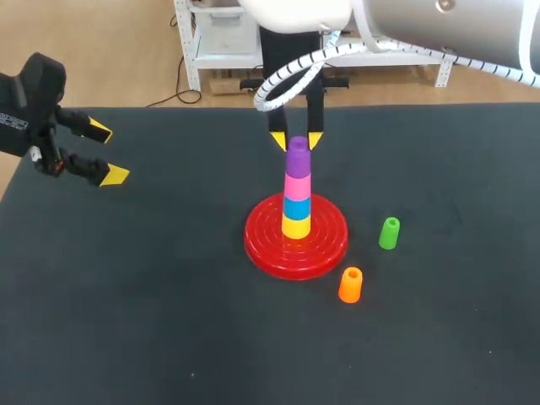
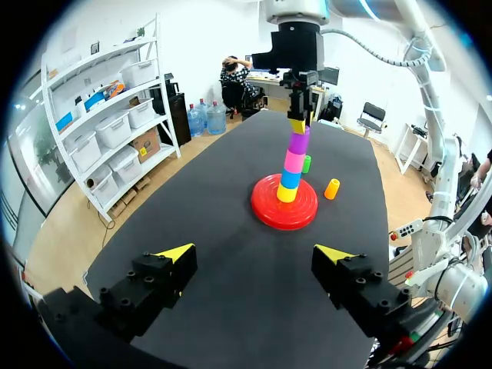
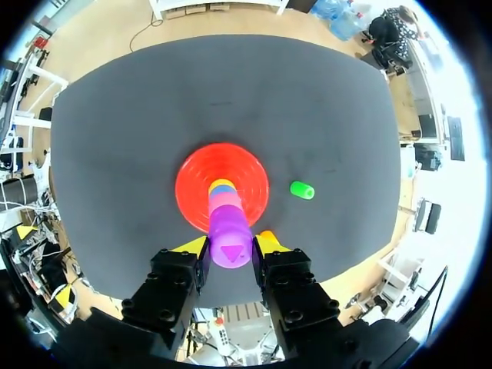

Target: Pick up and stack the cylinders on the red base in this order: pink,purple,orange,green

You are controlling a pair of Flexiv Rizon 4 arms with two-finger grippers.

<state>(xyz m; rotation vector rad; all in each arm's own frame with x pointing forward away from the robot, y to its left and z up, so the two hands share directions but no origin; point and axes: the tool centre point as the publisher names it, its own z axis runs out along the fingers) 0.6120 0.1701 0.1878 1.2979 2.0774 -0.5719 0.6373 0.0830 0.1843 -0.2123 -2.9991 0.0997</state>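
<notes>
Red base [image 1: 260,246]: sits on the black table [image 1: 169,321] a little right of its middle, carrying one upright stack on its centre.
Stack: from the bottom up, yellow cylinder [image 1: 295,226], blue cylinder [image 1: 296,206], pink cylinder [image 1: 296,183], purple cylinder [image 1: 297,159]; each rests directly on the one below.
Purple cylinder: topmost piece, seated on the pink one; in the right wrist view [image 3: 231,244] it fills the gap between the two yellow tips.
Right gripper [image 1: 296,140]: hangs straight down over the stack, its fingers closed to the width of the purple cylinder and touching it on both sides near the top.
Left gripper [image 1: 105,152]: near the table's left edge, well apart from the base, fingers spread wide with nothing between them; in its own view [image 2: 257,254] only bare tabletop lies between the tips.
Orange cylinder [image 1: 350,284]: on the table just beside the base's front-right rim, not touching it.
Green cylinder [image 1: 389,233]: on the table to the right of the base, near it but apart, and behind the orange one.
</notes>
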